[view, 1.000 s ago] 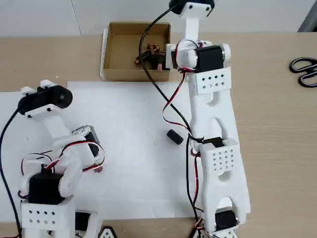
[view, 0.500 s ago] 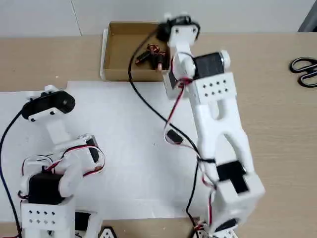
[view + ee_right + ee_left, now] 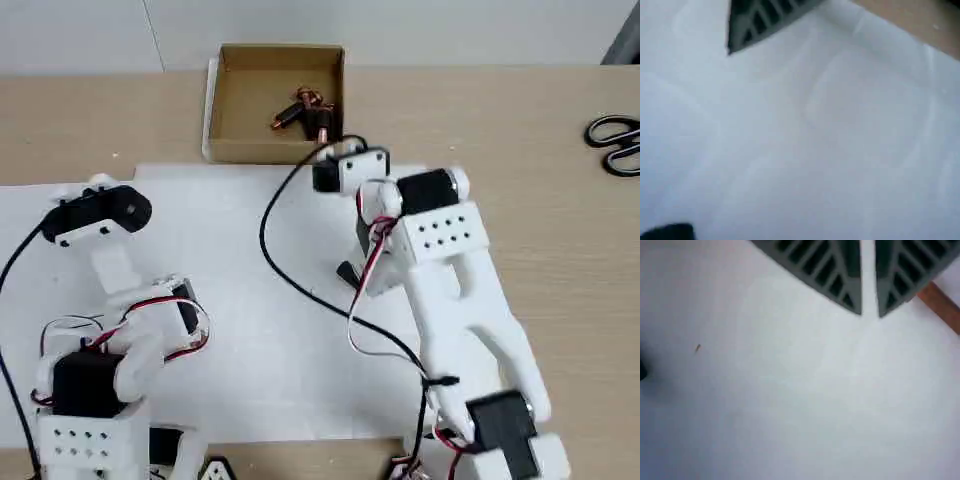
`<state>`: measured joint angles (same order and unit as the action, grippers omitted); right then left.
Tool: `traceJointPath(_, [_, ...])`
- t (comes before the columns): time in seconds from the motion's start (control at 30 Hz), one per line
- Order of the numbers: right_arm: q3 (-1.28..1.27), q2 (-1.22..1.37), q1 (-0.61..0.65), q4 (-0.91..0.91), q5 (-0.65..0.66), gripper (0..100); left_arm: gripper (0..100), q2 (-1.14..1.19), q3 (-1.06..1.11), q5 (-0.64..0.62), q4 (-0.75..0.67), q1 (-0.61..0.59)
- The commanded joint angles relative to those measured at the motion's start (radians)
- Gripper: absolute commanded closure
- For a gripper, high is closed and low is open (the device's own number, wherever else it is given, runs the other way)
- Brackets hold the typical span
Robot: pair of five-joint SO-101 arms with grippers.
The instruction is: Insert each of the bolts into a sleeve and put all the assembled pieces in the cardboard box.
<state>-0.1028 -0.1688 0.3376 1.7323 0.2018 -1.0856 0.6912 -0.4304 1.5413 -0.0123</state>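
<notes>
On the white paper [image 3: 250, 300], a loose sleeve [image 3: 349, 272] lies just beside the right arm [image 3: 440, 240], partly tucked under it.

Risks as I see them:
- The cable [image 3: 290, 250] loops over the paper near the sleeve. Any swing of that arm could drag the loop across and knock the sleeve away.
- The sleeve is half hidden from above, so a blind descent could clip it rather than straddle it.
- A copper bar [image 3: 940, 307], likely a bolt, lies just beside the left gripper [image 3: 869, 314]. A sideways shift would roll it off.

Left jaws are all but together, with a thin slit and nothing in them. For the right gripper [image 3: 740, 37], I can't tell whether it's apart or together.

The sleeve is short, black and stubby, lying on its side at a slant. The assembled pieces [image 3: 305, 110] are dark bodies with copper ends, heaped crosswise in the cardboard box [image 3: 235, 100], toward its right wall. The box is on the desk [image 3: 540, 100] at the paper's far edge.
</notes>
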Motion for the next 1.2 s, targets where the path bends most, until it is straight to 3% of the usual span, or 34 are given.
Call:
traceJointPath(0.0, [-0.057,-0.087,-0.004,-0.045,0.025,84.3,99,0.002,-0.051,0.043,0.006,0.003])
traceJointPath(0.4, [-0.144,-0.070,0.001,-0.199,0.129,84.1,99,0.002,-0.047,0.055,0.006,0.003])
traceJointPath(0.77, [-0.144,0.016,0.120,-0.285,0.186,80.1,99,0.000,-0.050,0.055,0.012,0.003])
traceJointPath(0.87, [-0.144,0.050,0.119,-0.309,0.198,75.4,99,0.000,-0.053,0.055,0.040,0.003])
traceJointPath(1.17, [-0.144,0.125,0.064,-0.374,0.255,76.8,99,0.000,-0.053,0.055,0.049,0.003])
